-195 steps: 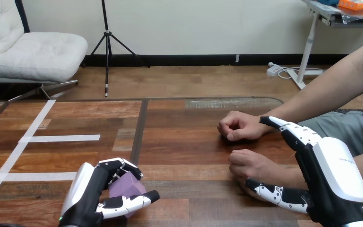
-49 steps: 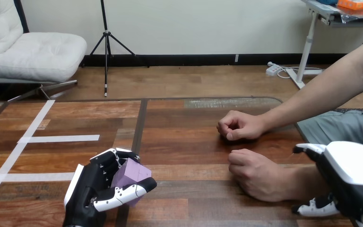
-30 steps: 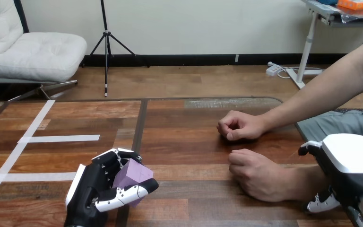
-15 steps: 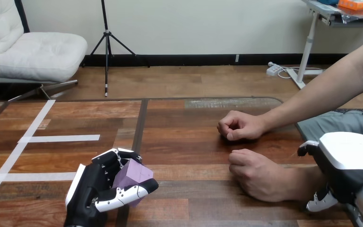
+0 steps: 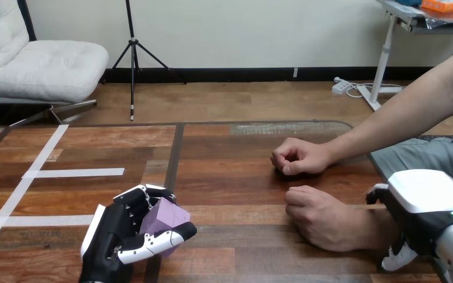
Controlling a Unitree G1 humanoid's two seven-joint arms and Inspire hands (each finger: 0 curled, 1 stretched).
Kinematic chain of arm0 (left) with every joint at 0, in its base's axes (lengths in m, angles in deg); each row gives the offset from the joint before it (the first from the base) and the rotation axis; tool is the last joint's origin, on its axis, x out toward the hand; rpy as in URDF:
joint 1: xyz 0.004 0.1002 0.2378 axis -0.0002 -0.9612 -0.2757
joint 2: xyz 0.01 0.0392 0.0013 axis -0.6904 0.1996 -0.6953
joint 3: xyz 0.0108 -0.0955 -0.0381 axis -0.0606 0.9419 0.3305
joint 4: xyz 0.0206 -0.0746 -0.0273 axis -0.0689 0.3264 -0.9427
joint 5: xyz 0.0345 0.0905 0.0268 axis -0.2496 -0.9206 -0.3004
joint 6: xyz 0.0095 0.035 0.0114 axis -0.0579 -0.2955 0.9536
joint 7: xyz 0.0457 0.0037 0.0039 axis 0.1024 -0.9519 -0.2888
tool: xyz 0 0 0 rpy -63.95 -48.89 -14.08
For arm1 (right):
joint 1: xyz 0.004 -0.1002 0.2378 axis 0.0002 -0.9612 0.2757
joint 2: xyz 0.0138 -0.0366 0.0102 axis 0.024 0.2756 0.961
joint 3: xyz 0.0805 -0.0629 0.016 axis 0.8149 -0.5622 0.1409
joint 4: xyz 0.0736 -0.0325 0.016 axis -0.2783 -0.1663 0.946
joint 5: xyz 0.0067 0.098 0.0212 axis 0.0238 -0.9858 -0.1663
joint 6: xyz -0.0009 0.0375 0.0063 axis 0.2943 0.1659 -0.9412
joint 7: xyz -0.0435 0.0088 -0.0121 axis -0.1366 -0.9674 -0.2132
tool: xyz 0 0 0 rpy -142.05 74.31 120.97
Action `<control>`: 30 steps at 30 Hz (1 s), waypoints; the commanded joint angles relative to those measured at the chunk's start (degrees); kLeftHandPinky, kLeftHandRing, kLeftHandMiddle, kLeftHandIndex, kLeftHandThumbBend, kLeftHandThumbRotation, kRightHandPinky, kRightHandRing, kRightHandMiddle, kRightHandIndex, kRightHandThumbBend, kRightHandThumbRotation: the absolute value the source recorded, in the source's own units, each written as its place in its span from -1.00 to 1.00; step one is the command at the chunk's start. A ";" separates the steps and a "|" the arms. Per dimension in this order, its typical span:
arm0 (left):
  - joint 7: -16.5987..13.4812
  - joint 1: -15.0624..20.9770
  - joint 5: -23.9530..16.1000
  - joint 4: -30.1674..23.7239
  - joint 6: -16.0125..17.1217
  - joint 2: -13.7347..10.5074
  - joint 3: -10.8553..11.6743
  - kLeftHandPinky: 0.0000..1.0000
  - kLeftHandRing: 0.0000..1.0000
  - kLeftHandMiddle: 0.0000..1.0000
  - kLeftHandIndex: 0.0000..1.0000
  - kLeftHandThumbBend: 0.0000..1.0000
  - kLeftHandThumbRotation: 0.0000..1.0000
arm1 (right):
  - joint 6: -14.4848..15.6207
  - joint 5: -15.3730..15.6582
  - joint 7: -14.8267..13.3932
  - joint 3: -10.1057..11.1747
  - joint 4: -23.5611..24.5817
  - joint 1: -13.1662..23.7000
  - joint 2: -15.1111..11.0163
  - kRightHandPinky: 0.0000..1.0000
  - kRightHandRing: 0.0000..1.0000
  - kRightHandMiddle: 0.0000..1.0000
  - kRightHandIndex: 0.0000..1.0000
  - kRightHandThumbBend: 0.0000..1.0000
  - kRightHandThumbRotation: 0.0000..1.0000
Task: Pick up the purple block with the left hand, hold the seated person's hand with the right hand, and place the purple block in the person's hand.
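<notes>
The purple block [image 5: 164,218] sits in my left hand [image 5: 115,236] at the lower left, well above the table; the fingers curl over its top and the thumb presses its near side. The person's nearer hand [image 5: 318,218] rests as a loose fist, knuckles up, on the table at the lower right. My right hand [image 5: 424,203] straddles that arm at the wrist, with fingers [image 5: 377,191] hooked over the far side and the thumb [image 5: 398,259] under the near side. The person's farther hand [image 5: 298,157] lies as a fist further back.
White tape strips [image 5: 74,173] mark the wooden table [image 5: 224,177] at the left. A dark seam [image 5: 174,159] runs front to back between the two boards. The person's forearms come in from the right edge.
My right hand has moved rightward along the person's arm and sits lower. The left hand and the block have risen a little and turned.
</notes>
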 commanded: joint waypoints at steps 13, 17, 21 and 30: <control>-0.33 3.51 -0.41 -2.10 1.09 -0.27 1.12 -0.34 -0.22 -0.08 -0.05 0.86 -0.78 | -0.81 1.95 2.76 -3.24 -2.86 6.91 -3.22 0.58 0.60 0.62 0.57 0.72 -0.86; -0.17 3.42 -0.02 -2.44 0.63 -0.19 1.15 -0.35 -0.22 -0.09 -0.06 0.87 -0.79 | -0.38 2.42 4.31 -4.05 -3.40 7.70 -3.36 0.60 0.62 0.63 0.59 0.69 -0.82; -0.20 3.46 -0.10 -2.42 0.57 -0.29 1.17 -0.35 -0.22 -0.09 -0.06 0.87 -0.79 | -0.14 2.95 5.25 -4.61 -4.07 8.31 -3.16 0.62 0.63 0.65 0.60 0.67 -0.80; -0.35 3.43 -0.49 -2.52 0.90 -0.52 1.23 -0.34 -0.22 -0.08 -0.06 0.86 -0.79 | -0.19 2.72 4.95 -5.54 -5.67 9.09 -2.92 0.63 0.63 0.64 0.60 0.66 -0.82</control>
